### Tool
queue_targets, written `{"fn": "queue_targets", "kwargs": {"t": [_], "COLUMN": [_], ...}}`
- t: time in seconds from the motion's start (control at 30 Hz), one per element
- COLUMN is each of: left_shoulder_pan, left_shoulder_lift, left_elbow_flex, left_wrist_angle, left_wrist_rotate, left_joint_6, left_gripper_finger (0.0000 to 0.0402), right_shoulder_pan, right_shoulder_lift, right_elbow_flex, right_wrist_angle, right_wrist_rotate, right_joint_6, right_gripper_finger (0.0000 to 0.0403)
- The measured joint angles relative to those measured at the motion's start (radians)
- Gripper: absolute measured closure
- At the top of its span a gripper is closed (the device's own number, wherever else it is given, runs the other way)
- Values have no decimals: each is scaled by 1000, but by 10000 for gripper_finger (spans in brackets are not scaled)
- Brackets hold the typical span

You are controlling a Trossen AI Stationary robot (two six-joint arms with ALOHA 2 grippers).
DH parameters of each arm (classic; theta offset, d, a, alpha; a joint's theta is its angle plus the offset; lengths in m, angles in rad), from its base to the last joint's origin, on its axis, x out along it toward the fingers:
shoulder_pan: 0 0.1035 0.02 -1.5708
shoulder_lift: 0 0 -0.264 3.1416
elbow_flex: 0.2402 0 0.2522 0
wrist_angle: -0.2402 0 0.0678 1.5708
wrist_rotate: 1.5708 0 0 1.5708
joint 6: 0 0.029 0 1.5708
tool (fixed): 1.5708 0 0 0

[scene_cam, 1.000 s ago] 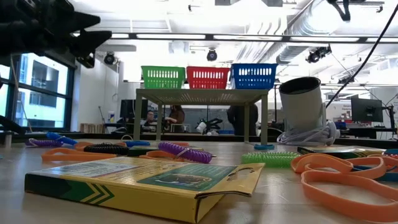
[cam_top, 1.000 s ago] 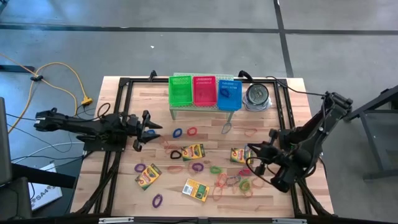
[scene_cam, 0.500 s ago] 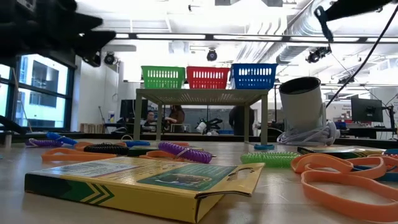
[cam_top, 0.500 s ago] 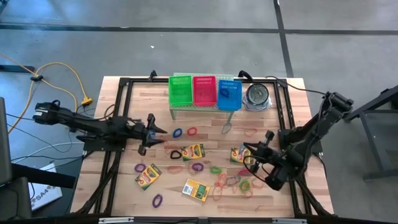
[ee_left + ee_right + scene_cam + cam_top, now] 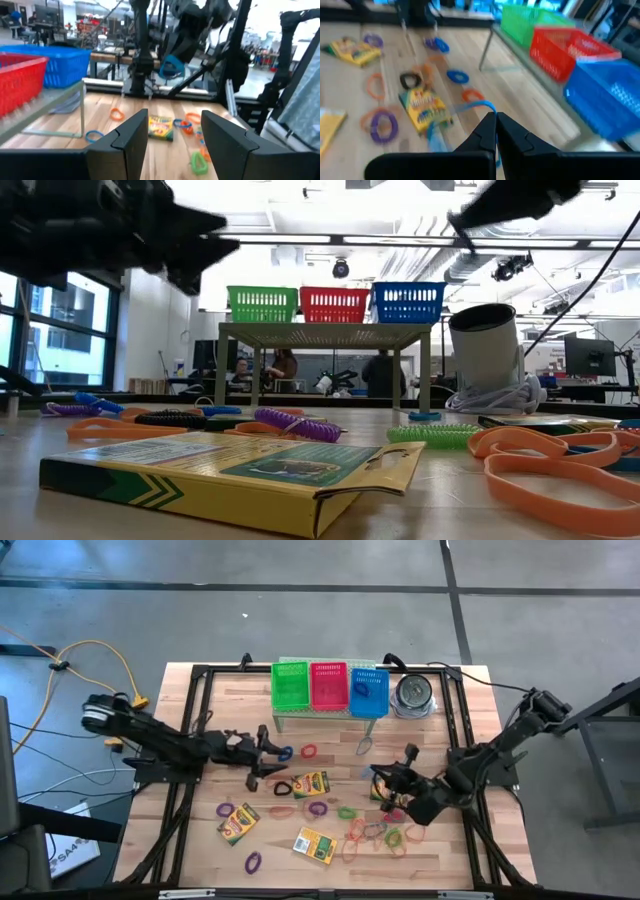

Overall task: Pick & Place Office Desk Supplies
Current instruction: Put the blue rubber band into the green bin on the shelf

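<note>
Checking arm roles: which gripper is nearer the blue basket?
Right. The right gripper sits below the blue basket, holding a blue band; the left gripper is farther left.

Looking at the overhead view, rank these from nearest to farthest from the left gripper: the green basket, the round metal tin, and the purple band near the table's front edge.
Measured from the left gripper:
1. Green basket, on the rack toward the table's back edge, nearest.
2. Purple band, alone near the front edge, clearly farther.
3. Round metal tin, at the rack's right end, farthest.
</note>
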Motion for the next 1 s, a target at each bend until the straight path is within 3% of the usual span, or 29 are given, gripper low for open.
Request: {"fn": "queue_targets", "kwargs": {"t": [0.17,0.33,0.57,0.77,1.0], "left_shoulder_pan": [0,-7,-45,-56,-70], "left_shoulder_lift": [151,280,445,512,554], "left_elbow_flex": [30,89,194,268,316], "left_wrist_angle": [113,171,184,188,189], "left_wrist_rotate": [0,0,-3,-109,-113], "left_joint_6": [4,16,196,213,192], "left_gripper_finger": [222,222,222,222,222], "right_shoulder_pan": [-51,-101,-145,-157,-165], "right_shoulder_lift": [0,55,184,258,335], "right_elbow_flex": [0,0,0,0,-1], "right_wrist_angle": [197,257,378,530,655], "right_wrist_rotate": [-63,-99,-109,-132,-119], "right_joint_6": [-161,-183,-286,-375,-468], "right_gripper_finger": [401,401,401,401,401]}}
